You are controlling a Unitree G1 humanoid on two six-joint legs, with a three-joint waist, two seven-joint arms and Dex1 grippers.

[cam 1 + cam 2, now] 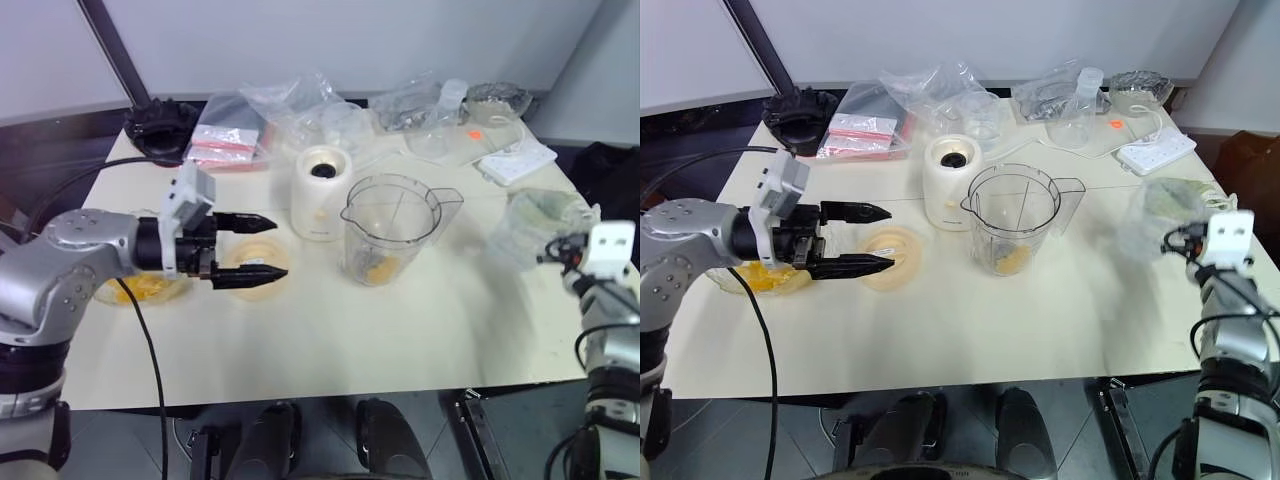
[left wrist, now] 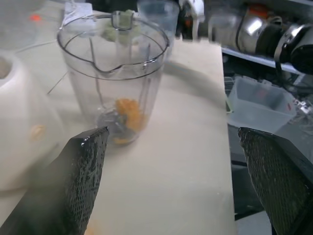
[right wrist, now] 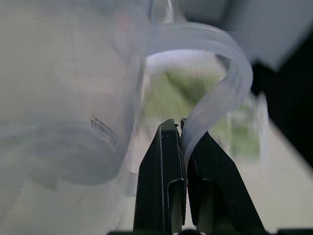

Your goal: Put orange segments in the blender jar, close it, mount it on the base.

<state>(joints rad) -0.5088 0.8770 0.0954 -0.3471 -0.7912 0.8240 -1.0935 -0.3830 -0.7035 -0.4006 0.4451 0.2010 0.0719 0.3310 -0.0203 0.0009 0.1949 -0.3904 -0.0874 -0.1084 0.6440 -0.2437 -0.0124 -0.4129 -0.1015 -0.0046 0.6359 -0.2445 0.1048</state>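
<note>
Clear plastic blender jar [image 1: 385, 232] with orange segments [image 1: 379, 268] stands beside the base [image 1: 320, 192]: light, rigid, slick, grab handle; left gripper [image 1: 262, 248] open, right gripper [image 3: 185, 147] pinching a clear jug's handle [image 3: 215, 105].

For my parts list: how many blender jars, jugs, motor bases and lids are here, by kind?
Large clear plastic blender jar: 1
Smaller clear plastic jug: 1
Squat cream-white cylindrical base: 1
Flat round cream lid: 1
Total: 4
</note>
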